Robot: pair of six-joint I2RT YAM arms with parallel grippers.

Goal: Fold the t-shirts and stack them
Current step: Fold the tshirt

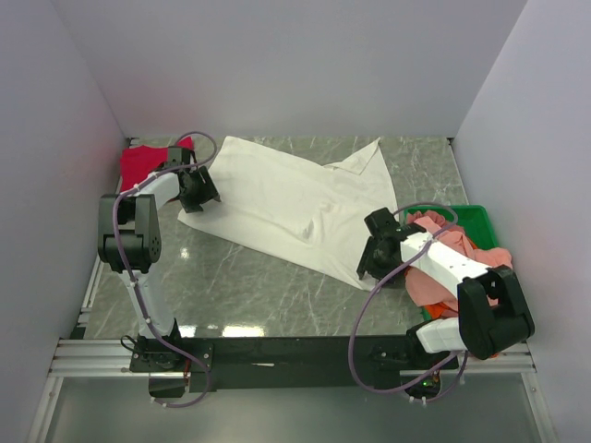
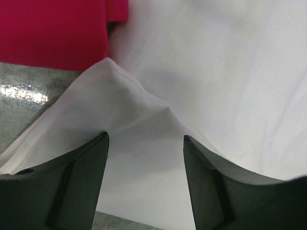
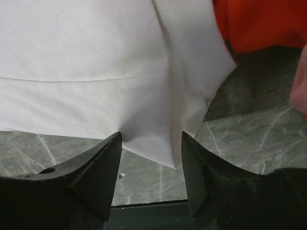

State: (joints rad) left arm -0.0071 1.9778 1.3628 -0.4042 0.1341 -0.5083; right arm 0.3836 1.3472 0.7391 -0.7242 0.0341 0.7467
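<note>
A large white t-shirt lies spread across the middle of the table. My left gripper sits low over its left corner. In the left wrist view the left gripper is open, with white cloth lying between and under its dark fingers. A crimson t-shirt lies just beyond, at the far left, its cloth also filling that view's top left. My right gripper is at the white shirt's near right corner. It stands open astride that corner, not pinching it.
A green bin stands at the right wall, holding salmon-pink cloth and orange cloth under my right arm. Grey walls close in on the left, back and right. A black rail runs along the near edge.
</note>
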